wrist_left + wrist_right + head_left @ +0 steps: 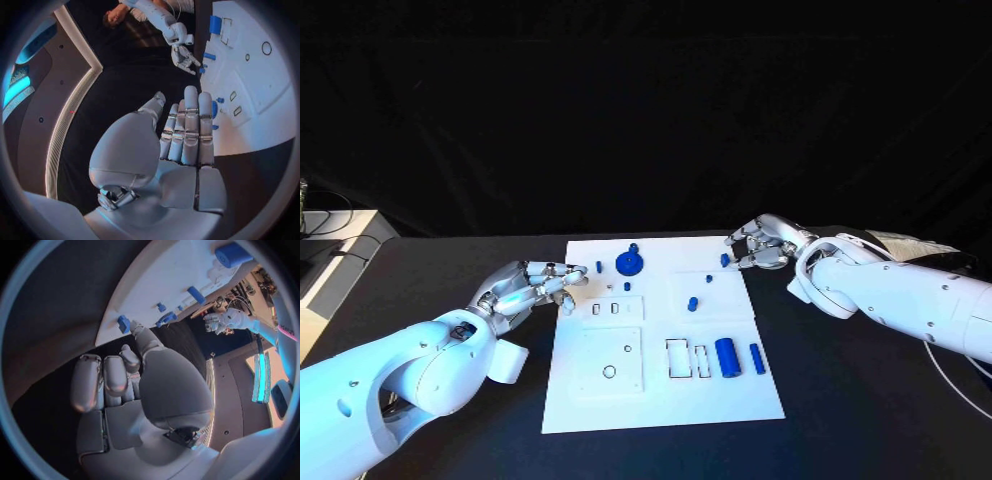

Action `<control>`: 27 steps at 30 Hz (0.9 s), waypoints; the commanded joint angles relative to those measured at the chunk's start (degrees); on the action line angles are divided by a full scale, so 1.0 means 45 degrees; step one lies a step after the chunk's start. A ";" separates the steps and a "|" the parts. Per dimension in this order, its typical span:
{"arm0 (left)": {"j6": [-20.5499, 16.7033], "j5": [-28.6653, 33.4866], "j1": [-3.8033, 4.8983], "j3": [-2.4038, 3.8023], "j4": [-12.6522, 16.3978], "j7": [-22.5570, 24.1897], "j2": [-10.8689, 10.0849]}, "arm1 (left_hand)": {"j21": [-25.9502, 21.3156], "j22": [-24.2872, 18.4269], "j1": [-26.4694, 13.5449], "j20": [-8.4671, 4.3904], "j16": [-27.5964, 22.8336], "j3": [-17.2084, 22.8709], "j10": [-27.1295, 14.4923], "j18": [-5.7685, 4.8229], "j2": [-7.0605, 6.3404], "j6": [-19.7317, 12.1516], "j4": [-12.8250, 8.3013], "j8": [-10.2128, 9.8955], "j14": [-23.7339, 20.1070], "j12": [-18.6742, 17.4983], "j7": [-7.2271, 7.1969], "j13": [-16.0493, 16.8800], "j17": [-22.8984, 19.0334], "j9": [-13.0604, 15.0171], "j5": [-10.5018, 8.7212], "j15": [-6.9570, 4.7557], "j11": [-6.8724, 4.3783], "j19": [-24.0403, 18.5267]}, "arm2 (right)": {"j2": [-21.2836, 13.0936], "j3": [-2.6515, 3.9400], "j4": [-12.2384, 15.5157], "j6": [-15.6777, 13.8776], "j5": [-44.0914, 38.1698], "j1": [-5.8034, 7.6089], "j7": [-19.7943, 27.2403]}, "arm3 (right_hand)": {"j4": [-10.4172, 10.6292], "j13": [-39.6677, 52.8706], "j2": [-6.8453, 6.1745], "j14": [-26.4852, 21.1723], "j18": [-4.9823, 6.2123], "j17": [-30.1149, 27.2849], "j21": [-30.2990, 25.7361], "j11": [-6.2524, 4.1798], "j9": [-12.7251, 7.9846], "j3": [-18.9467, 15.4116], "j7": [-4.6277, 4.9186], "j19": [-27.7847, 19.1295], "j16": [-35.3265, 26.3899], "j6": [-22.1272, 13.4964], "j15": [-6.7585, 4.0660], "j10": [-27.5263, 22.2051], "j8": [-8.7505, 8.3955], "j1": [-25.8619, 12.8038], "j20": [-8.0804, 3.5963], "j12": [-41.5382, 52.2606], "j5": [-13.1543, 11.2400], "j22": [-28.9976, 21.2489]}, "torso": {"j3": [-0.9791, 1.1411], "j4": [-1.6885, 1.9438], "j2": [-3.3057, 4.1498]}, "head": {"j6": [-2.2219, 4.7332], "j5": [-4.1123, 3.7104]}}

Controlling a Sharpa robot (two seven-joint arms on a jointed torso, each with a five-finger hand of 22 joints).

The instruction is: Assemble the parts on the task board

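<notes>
The white board (661,400) lies in the middle of the black table (430,270), with small blue parts on it: a round disc (630,263) near the far edge, a cylinder (727,353) and a thin bar (757,359) side by side towards its right side. The left hand (531,285) sits at the board's left edge, fingers straight and pressed together, holding nothing. The right hand (764,245) is at the far right corner, fingers curled in, thumb tip just beside a small blue piece (124,323); whether it pinches it, I cannot tell
</notes>
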 commanded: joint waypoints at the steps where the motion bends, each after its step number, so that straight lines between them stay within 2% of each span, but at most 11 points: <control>1: 0.0142 -0.0020 -0.0010 0.0009 0.0019 0.0191 0.0024 | 0.0051 -0.0011 0.0026 -0.0017 0.0035 -0.0013 0.0018 0.0163 0.0057 0.0011 -0.0003 -0.0051 -0.0085 -0.0055 -0.0051 0.0011 -0.0006 0.0014 -0.0017 -0.0029 0.0023 -0.0036 | 0.0169 -0.0001 -0.0252 0.0386 -0.0393 -0.0051 -0.0160 | 0.0022 -0.0014 0.0058 -0.0035 0.0026 0.0038 -0.0037 -0.0014 0.0000 -0.0087 0.0025 0.0410 -0.0055 -0.0114 0.0090 -0.0102 -0.0026 0.0133 0.0080 -0.0054 0.0037 0.2234 | -0.0012 -0.0009 -0.0006 | -0.0025 -0.0002; 4: 0.0141 -0.0020 -0.0011 0.0009 0.0021 0.0190 0.0020 | 0.0051 -0.0011 0.0026 -0.0017 0.0035 -0.0013 0.0018 0.0163 0.0057 0.0011 -0.0003 -0.0051 -0.0085 -0.0055 -0.0051 0.0011 -0.0006 0.0014 -0.0017 -0.0029 0.0023 -0.0036 | 0.0287 -0.0001 -0.0420 0.0415 -0.0410 -0.0090 -0.0217 | 0.0022 -0.0014 0.0058 -0.0035 0.0026 0.0038 -0.0037 -0.0014 0.0000 -0.0087 0.0025 0.0410 -0.0055 -0.0114 0.0090 -0.0102 -0.0026 0.0133 0.0080 -0.0054 0.0037 0.2234 | -0.0017 -0.0011 -0.0008 | -0.0044 0.0007; 8: 0.0137 -0.0020 -0.0011 0.0009 0.0018 0.0187 0.0004 | 0.0051 -0.0011 0.0026 -0.0017 0.0035 -0.0013 0.0018 0.0163 0.0057 0.0011 -0.0003 -0.0051 -0.0085 -0.0055 -0.0051 0.0011 -0.0006 0.0014 -0.0017 -0.0029 0.0023 -0.0036 | 0.0449 -0.0001 -0.0588 0.0464 -0.0428 -0.0138 -0.0279 | 0.0034 -0.0018 0.0086 -0.0031 0.0026 0.0054 -0.0027 -0.0015 0.0000 -0.0080 0.0025 0.0419 -0.0054 -0.0100 0.0090 -0.0106 -0.0024 0.0124 0.0081 -0.0042 0.0054 0.2238 | 0.0001 -0.0023 -0.0001 | -0.0070 0.0043; 14: 0.0142 -0.0020 -0.0012 0.0010 0.0029 0.0190 -0.0005 | 0.0051 -0.0011 0.0026 -0.0017 0.0035 -0.0013 0.0018 0.0163 0.0057 0.0011 -0.0003 -0.0051 -0.0085 -0.0055 -0.0051 0.0011 -0.0006 0.0014 -0.0017 -0.0029 0.0023 -0.0036 | 0.0634 -0.0003 -0.0747 0.0508 -0.0436 -0.0185 -0.0357 | 0.0067 0.0005 0.0162 -0.0025 0.0023 0.0074 -0.0002 -0.0027 0.0004 -0.0059 0.0006 0.0431 -0.0047 -0.0009 0.0083 -0.0075 -0.0016 0.0079 0.0079 0.0016 0.0072 0.2246 | -0.0010 -0.0020 -0.0010 | -0.0113 0.0059; 22: 0.0136 -0.0020 -0.0013 0.0011 0.0031 0.0179 -0.0036 | 0.0070 -0.0034 0.0022 -0.0020 0.0043 -0.0009 -0.0008 0.0160 0.0057 -0.0003 -0.0010 -0.0052 -0.0083 -0.0053 -0.0040 0.0012 -0.0002 0.0014 -0.0019 -0.0026 0.0031 -0.0039 | 0.0785 -0.0004 -0.0957 0.0579 -0.0438 -0.0219 -0.0448 | 0.0118 0.0055 0.0462 -0.0013 0.0012 0.0117 0.0022 -0.0068 -0.0006 0.0146 -0.0045 0.0443 -0.0036 0.0236 0.0045 -0.0009 -0.0026 -0.0137 0.0047 0.0118 0.0130 0.2252 | -0.0005 -0.0022 0.0007 | -0.0126 0.0068; 27: 0.0132 -0.0020 -0.0014 0.0011 0.0038 0.0175 -0.0056 | 0.0070 -0.0034 0.0022 -0.0020 0.0043 -0.0009 -0.0008 0.0160 0.0057 -0.0003 -0.0010 -0.0052 -0.0083 -0.0053 -0.0040 0.0012 -0.0002 0.0014 -0.0019 -0.0026 0.0031 -0.0039 | 0.0843 -0.0005 -0.1031 0.0662 -0.0477 -0.0246 -0.0487 | 0.0035 0.0085 0.0553 -0.0002 0.0006 0.0129 0.0016 -0.0105 -0.0011 0.0281 -0.0095 0.0443 -0.0043 0.0391 0.0010 0.0025 -0.0030 -0.0231 0.0015 0.0149 0.0156 0.2250 | -0.0004 -0.0018 -0.0003 | -0.0118 0.0116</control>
